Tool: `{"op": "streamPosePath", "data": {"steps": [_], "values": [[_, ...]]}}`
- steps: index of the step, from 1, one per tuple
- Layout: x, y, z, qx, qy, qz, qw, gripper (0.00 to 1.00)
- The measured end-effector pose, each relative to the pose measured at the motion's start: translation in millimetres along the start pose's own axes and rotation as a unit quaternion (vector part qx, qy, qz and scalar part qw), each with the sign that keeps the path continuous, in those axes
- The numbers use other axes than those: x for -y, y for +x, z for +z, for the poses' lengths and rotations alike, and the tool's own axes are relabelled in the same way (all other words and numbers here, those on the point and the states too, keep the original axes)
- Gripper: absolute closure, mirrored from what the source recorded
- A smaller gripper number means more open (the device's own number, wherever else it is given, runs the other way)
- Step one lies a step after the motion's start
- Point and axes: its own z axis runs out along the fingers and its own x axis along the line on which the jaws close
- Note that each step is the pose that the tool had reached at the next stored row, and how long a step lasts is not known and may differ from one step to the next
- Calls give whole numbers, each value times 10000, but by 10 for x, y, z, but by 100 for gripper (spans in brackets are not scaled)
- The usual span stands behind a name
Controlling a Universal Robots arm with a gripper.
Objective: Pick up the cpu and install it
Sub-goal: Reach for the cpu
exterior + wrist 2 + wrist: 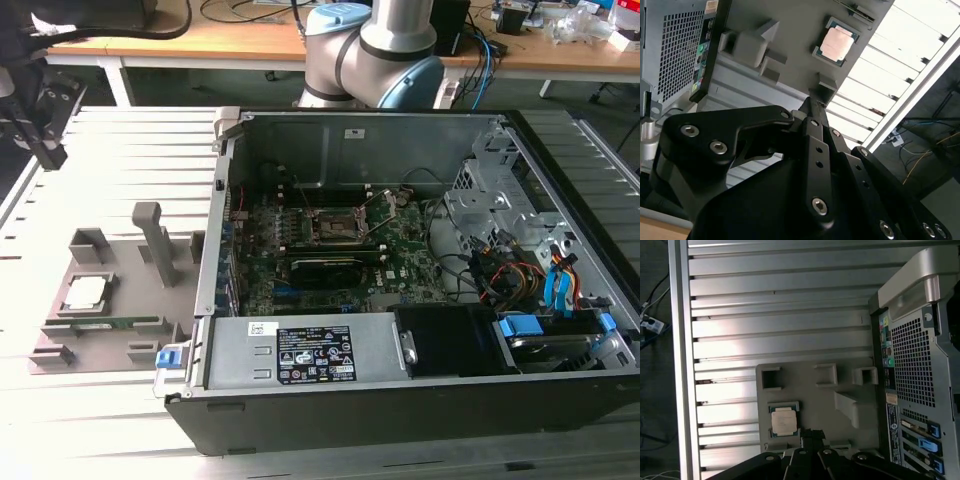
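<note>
Exterior view: the cpu [83,292] lies flat in a grey tray [140,300] at the exterior view's left, beside the open case [400,130]. The gripper [50,150] hangs above the tray's far side, well apart from the cpu.

Second wrist view: the 2 fingers [812,122] are together, holding nothing, and the cpu lies beyond their tips.

First wrist view: the cpu sits in its recess just beside the fingertips.

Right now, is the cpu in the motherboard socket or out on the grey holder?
Out. The cpu lies flat in its recess on the grey holder, outside the computer case.
</note>
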Motion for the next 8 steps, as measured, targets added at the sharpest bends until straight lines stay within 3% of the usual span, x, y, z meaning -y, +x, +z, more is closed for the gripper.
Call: {"op": "streamPosePath", "data": {"steps": [6, 8], "values": [[11, 147, 3, 0, 0, 1, 10000, 89], [13, 164, 3, 0, 0, 0, 10000, 89]]}}
